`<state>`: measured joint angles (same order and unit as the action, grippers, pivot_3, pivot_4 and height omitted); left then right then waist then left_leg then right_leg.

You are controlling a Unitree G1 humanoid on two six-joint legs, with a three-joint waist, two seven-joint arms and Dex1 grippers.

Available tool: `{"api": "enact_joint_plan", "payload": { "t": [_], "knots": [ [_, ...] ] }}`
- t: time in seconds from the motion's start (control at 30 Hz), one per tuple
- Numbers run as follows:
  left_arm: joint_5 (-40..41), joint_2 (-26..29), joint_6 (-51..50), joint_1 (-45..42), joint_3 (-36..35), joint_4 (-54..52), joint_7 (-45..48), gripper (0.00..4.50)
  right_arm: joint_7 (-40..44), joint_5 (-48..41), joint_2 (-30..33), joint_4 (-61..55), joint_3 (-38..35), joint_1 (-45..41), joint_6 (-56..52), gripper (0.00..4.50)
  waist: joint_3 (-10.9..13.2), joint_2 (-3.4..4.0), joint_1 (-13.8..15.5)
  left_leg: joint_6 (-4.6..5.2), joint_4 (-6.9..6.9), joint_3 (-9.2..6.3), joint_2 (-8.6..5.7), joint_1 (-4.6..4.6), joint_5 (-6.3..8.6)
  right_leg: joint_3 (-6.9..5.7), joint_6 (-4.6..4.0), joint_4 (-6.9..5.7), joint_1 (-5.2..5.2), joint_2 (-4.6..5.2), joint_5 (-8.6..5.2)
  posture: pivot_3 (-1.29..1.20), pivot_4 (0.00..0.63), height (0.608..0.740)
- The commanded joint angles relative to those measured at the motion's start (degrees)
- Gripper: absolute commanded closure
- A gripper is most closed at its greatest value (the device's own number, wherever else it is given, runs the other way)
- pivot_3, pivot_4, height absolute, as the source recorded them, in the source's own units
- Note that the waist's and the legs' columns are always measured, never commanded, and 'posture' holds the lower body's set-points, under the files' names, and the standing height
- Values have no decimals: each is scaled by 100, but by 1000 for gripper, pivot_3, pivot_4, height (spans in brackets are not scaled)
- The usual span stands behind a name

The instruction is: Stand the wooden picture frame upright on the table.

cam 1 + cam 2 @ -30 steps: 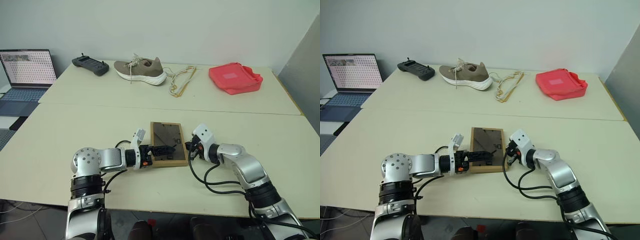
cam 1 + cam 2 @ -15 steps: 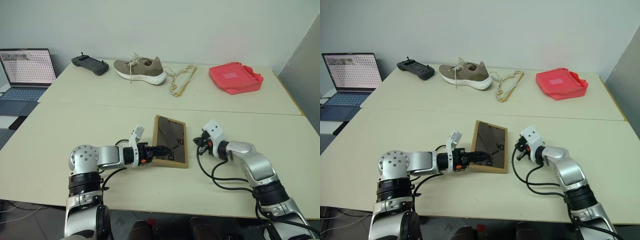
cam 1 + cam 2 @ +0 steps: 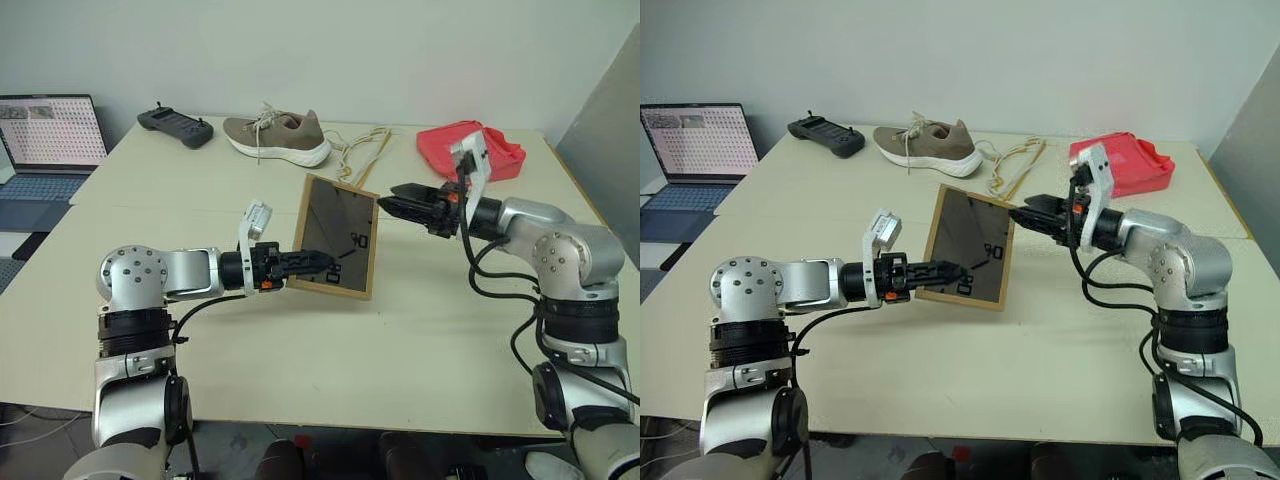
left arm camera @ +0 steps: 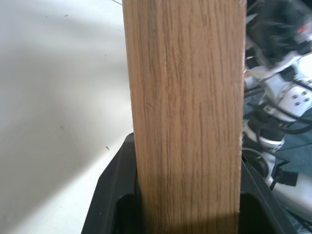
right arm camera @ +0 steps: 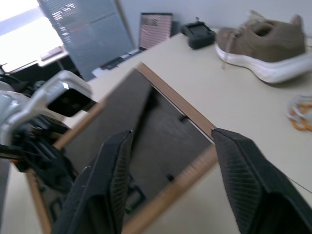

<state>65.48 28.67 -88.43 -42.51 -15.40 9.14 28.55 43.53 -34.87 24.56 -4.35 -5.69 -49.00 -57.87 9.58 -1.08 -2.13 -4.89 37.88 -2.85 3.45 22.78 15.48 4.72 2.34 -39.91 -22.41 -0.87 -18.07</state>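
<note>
Wooden picture frame was clamped by its side edge in the left gripper, raised tilted above the table, exposing its back. Right gripper, fingers spread and empty, hovered beside the frame's upper corner, probably for the stand.

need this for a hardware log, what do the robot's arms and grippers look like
Both arms are silver-grey metal with rounded joint housings, black bands and loose black cables. The left gripper and right gripper each have two black fingers, a white block at the wrist, and the left shows a small orange-red mark.
</note>
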Motion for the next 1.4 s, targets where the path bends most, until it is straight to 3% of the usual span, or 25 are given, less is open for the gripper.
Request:
{"api": "enact_joint_plan", "payload": {
  "t": [0.03, 0.17, 0.37, 0.53, 0.7, 0.83, 1.0, 1.13, 1.23, 1.33, 1.4],
  "knots": [
    [-169, 107, 406, -302, 116, -62, 496, 3241, -13, -40, -160, 36, 209, -294, 140, 689, 1, 1, -3, 4, 0, -2, 0, 1, 3, -4, 0, 1, 0, 0, 0, 0, 150, 740],
    [-325, 146, 531, -379, 235, -44, 745, 3241, 32, 427, -269, 146, 895, -320, 588, 46, 2, 3, -6, 5, 0, -4, 1, 8, 3, -6, 0, 2, -7, 0, 0, 0, 150, 740],
    [-573, 197, 658, -332, 367, -65, 1004, 3241, -132, 731, -680, 289, 1298, -500, 933, 46, 5, 5, -27, 3, 0, -2, 2, 21, 2, -3, 0, -5, -27, 0, 0, 0, 150, 740],
    [-694, 175, 690, -219, 389, -119, 1074, 3241, 94, 225, -799, -278, 1152, -326, 640, 46, 8, 6, -11, -12, -1, -4, 4, 24, -7, -7, 0, -4, -29, 0, 0, 0, 150, 740],
    [-743, 144, 664, -95, 346, -181, 1076, 3241, 405, -452, -439, -822, 752, 48, 117, 46, 12, 5, 22, -8, -1, -4, 3, 27, -4, -9, 0, -2, -28, 2, 0, 0, 150, 740],
    [-716, 142, 562, -33, 284, -206, 1077, 3241, 732, -805, 211, -1239, 503, 455, -128, 46, 16, 5, 30, 6, 0, -9, 2, 26, 2, -13, -1, -4, -26, 2, 0, 0, 150, 740],
    [-553, 68, 212, 28, 212, -226, 1049, 3241, 664, -347, 913, -1206, 361, 923, 359, 46, 17, 5, 24, 7, 2, -11, 3, 25, 3, -16, -1, -3, -24, 1, 0, 0, 150, 740],
    [-319, -23, -262, 44, -62, -132, 963, 3241, 938, 754, 1662, -1209, 552, 1681, 2006, 46, 20, 2, 23, 8, 1, -10, 0, 27, 4, -15, 0, 2, -22, 1, -1, 0, 150, 740],
    [340, 161, -407, 25, 14, 268, 846, 3241, 592, 2735, 2068, -348, 765, 2462, 5951, 46, 25, -7, 30, 9, -2, -13, 1, 29, 4, -21, 1, 16, -19, 1, -2, 0, 150, 740],
    [1058, 305, -407, -125, 118, 743, 543, 3241, -633, 4465, 2253, 750, 940, 2464, 8993, 46, 49, -13, -12, 9, 1, -4, -1, 27, 5, -14, 4, 15, -20, 3, -2, 0, 150, 740],
    [1499, 400, -407, -176, 272, 832, 347, 3241, -1747, 5639, 2227, 1352, 975, 2158, 10452, 46, 56, -16, -58, 7, 6, 9, -2, 17, 4, 7, 4, -4, -23, 2, -1, 0, 150, 740]
  ]
}}
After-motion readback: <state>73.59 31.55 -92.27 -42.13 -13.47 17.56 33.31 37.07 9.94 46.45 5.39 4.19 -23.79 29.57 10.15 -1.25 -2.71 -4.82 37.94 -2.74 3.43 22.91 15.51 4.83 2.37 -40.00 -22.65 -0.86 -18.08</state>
